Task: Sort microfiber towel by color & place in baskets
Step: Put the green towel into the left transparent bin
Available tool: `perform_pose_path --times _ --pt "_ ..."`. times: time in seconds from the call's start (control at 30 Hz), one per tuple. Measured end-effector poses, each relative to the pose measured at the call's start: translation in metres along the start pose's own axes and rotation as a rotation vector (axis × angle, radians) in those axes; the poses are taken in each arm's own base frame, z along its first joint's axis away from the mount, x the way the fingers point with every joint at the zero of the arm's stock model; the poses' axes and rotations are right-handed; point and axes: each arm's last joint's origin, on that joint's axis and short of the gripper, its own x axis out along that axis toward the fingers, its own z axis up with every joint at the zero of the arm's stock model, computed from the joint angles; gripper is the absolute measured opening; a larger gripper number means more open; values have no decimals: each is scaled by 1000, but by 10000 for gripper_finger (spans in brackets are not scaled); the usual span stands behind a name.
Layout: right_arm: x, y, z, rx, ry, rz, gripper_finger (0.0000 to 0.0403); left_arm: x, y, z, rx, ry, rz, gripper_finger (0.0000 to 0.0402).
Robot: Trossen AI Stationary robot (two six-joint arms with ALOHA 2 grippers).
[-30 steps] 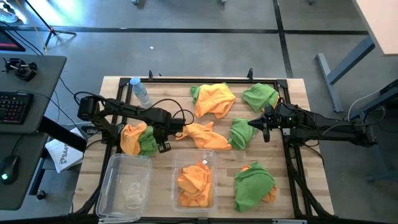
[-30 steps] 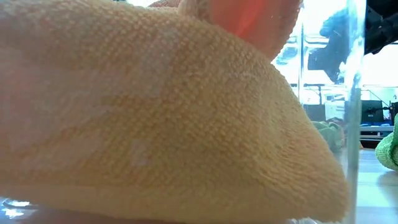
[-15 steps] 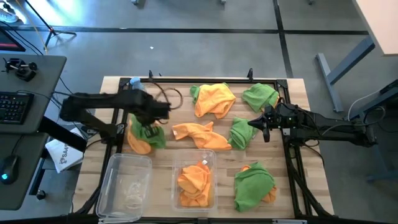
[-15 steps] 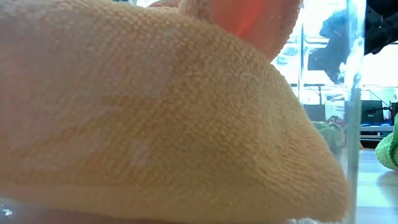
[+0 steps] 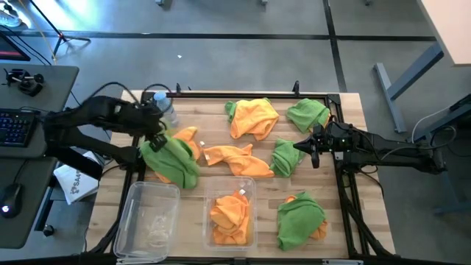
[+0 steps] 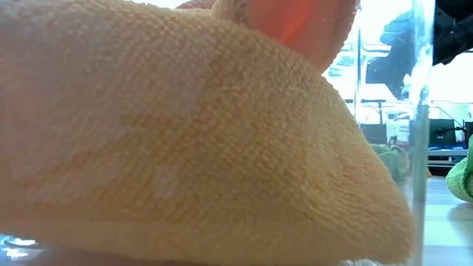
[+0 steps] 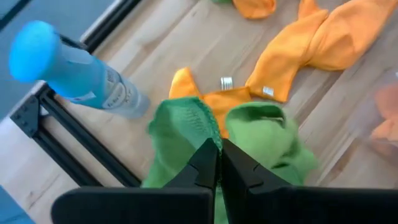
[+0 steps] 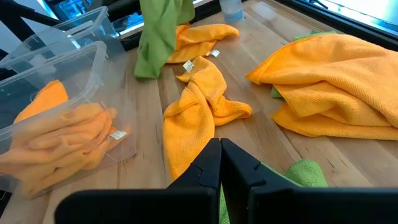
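My left gripper [image 5: 156, 135] is at the table's left side, raised and shut on a green towel [image 5: 175, 158], which also shows in the right wrist view [image 8: 158, 37]. A small orange towel [image 5: 188, 137] lies beside the green one. My right gripper [image 5: 302, 151] is shut, raised, by a green towel [image 5: 283, 157] at mid right; I cannot tell whether it touches it. One clear basket [image 5: 149, 218] stands at the near left, with no towel in it. A second basket [image 5: 250, 193] beside it holds orange towels [image 5: 229, 213]. My left gripper pinches a bunched fold at the green towel's top [image 7: 200, 127] between its two fingers, which come from above and point down. The towel hangs slack below the fingers. Its lower end [image 8: 147, 70] reaches down to about the table top.
A water bottle [image 5: 166, 109] with a blue cap stands at the far left. An orange pile [image 5: 254, 118], a green towel [image 5: 307, 114], a long orange towel [image 5: 237, 160] and a green-over-orange pile [image 5: 300, 219] lie about. The basket's orange towel [image 6: 185, 148] fills the low view.
My left gripper has gone from the table's middle toward the left and far edges and up, carrying the green towel. The towel has come off the orange-and-green heap and now hangs from the fingers. The small orange towel has stayed on the table.
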Motion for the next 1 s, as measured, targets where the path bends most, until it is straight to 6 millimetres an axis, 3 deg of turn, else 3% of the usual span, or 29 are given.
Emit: perform_pose_path --times 0.47,1.0 --pt "0 -1 0 23 -9 -28 0 -40 44 -33 -35 -263 -97 0" --pt "0 -3 1 98 -38 -111 0 -111 93 -54 -4 -1046 -351 0"
